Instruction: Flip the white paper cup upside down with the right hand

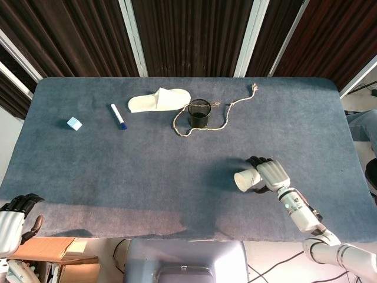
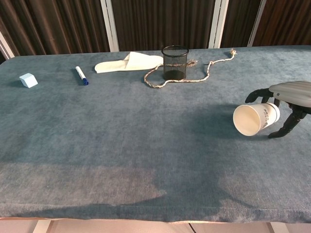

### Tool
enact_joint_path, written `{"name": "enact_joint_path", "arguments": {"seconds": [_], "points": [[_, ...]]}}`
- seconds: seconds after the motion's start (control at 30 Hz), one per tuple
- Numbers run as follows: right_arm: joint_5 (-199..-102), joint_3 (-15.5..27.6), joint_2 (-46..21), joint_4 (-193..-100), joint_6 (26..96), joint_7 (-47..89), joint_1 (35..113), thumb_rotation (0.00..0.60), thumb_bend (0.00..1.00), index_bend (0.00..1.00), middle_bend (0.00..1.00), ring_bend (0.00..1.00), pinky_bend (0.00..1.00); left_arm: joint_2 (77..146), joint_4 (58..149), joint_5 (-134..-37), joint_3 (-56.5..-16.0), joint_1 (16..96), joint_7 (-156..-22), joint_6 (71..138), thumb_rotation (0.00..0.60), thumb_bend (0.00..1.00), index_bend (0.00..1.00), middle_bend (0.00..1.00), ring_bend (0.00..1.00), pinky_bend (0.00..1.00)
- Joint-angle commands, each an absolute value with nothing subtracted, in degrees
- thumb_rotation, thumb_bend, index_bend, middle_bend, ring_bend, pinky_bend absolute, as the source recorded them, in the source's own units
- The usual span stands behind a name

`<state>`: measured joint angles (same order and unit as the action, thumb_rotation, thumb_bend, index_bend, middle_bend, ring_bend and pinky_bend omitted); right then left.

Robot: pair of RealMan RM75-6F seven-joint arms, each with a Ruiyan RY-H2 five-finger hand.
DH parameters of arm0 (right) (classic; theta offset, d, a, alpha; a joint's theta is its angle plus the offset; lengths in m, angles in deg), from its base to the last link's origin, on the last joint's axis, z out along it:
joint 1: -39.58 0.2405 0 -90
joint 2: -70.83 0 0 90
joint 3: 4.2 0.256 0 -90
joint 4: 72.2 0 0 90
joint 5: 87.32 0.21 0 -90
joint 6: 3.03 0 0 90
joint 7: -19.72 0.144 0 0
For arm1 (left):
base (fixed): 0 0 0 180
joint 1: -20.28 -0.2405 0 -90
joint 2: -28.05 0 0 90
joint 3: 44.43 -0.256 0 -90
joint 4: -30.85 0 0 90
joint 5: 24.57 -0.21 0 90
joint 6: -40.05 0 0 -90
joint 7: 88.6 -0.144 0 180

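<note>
The white paper cup (image 1: 247,178) (image 2: 254,119) is tipped on its side at the right of the blue table (image 1: 118,171), its open mouth facing left. My right hand (image 1: 273,173) (image 2: 293,93) is open around its base end, not yet gripping it. Dark fingers (image 2: 257,93) curl over the cup's far side and the thumb (image 2: 285,128) reaches down on the near side. The cup touches the cloth. My left hand (image 1: 13,217) hangs off the table's near left corner, holding nothing, and shows only in the head view.
At the back middle stands a black mesh pen holder (image 1: 199,114) (image 2: 175,63) with a rope (image 1: 232,106) looped around it. A white slipper (image 1: 160,100), a blue-capped marker (image 1: 118,116) and a small light-blue cube (image 1: 74,123) lie to the back left.
</note>
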<state>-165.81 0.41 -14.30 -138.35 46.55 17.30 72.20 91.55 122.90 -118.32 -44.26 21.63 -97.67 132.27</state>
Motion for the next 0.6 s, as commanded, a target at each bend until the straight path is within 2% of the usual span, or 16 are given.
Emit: {"name": "enact_joint_path", "arguments": {"seconds": [0.03, 0.33, 0.6], "points": [[-166.5, 0.0, -15.1, -136.8, 46.1, 18.1, 72.5, 0.6, 0.3, 0.39, 0.34, 0.35, 0.51, 91.5, 122.9, -118.3, -44.3, 21.6, -97.6, 132.3, 0.6, 0.38, 0.37, 0.31, 0.31, 0.53], [-167.6, -0.8, -15.8, -136.0, 47.5, 18.6, 72.3, 0.6, 0.48, 0.48, 0.41, 0.41, 0.58, 91.7, 122.9, -118.6, -44.4, 21.7, -98.0, 132.2, 0.6, 0.38, 0.37, 0.31, 0.31, 0.53], [-170.2, -0.8, -15.8, -136.6, 54.6, 15.3, 70.9, 0.6, 0.69, 0.63, 0.44, 0.48, 0.63, 91.7, 122.9, -118.4, -44.3, 21.7, -98.1, 132.1, 0.6, 0.38, 0.37, 0.31, 0.31, 0.53]]}}
